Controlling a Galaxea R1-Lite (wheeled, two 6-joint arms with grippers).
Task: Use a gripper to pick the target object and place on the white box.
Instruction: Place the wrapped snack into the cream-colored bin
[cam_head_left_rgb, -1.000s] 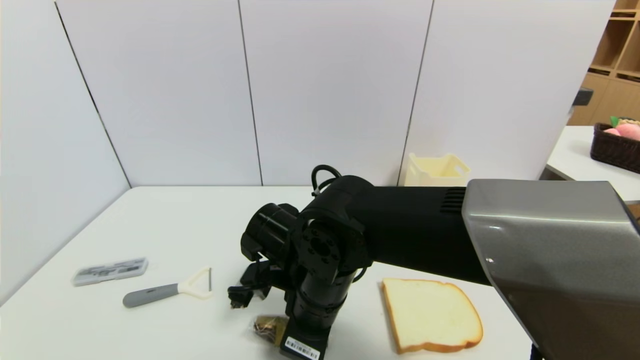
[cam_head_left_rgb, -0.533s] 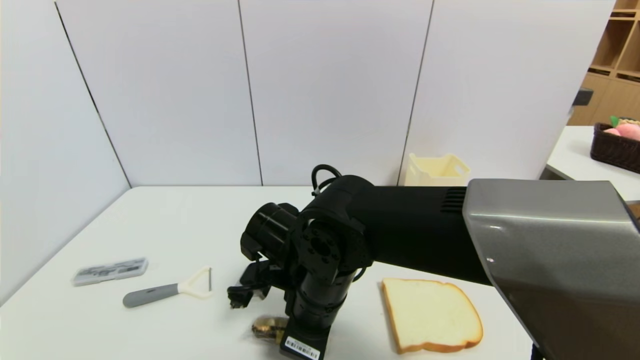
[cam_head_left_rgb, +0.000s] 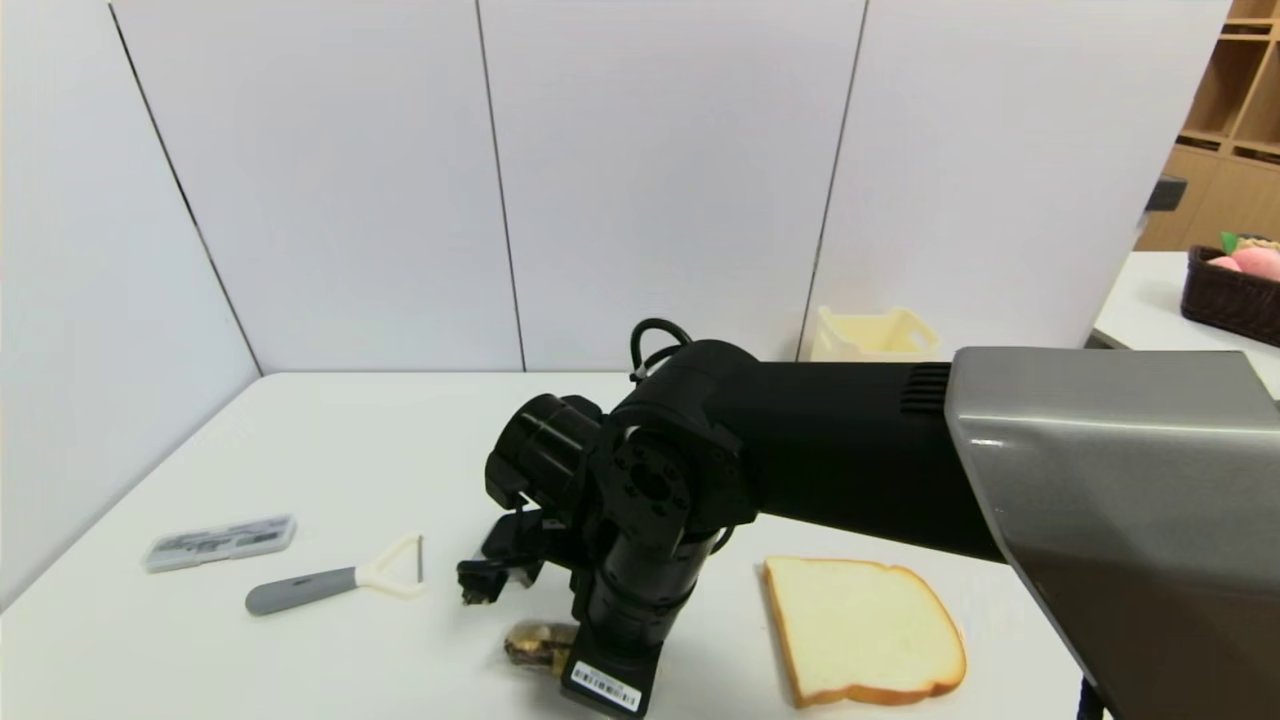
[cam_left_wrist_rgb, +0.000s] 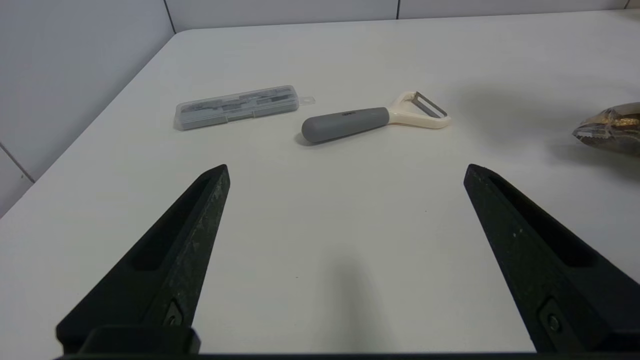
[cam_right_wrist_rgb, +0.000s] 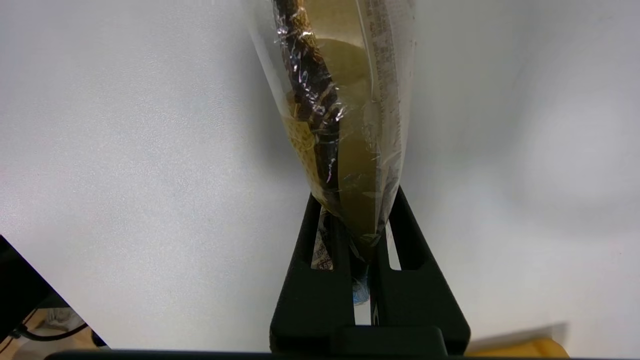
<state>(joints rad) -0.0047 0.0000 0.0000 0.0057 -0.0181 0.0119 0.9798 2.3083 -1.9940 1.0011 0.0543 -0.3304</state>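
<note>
- White table (cam_head_left_rgb: 380, 440), panelled wall behind.
- Right gripper (cam_right_wrist_rgb: 356, 212) clamped on the chocolate pack (cam_right_wrist_rgb: 340, 115); the white box (cam_head_left_rgb: 872, 338) lies far-right, seemingly well apart (arm hides the gap).
- Left gripper (cam_left_wrist_rgb: 345, 175) parked, fingers apart.

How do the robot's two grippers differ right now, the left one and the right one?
The left gripper stands open with nothing between its fingers; the right gripper is shut on the chocolate pack. The left gripper points level across the table toward the peeler and the grey case; the right gripper points steeply down at the table. Both have black, tapered fingers.
</note>
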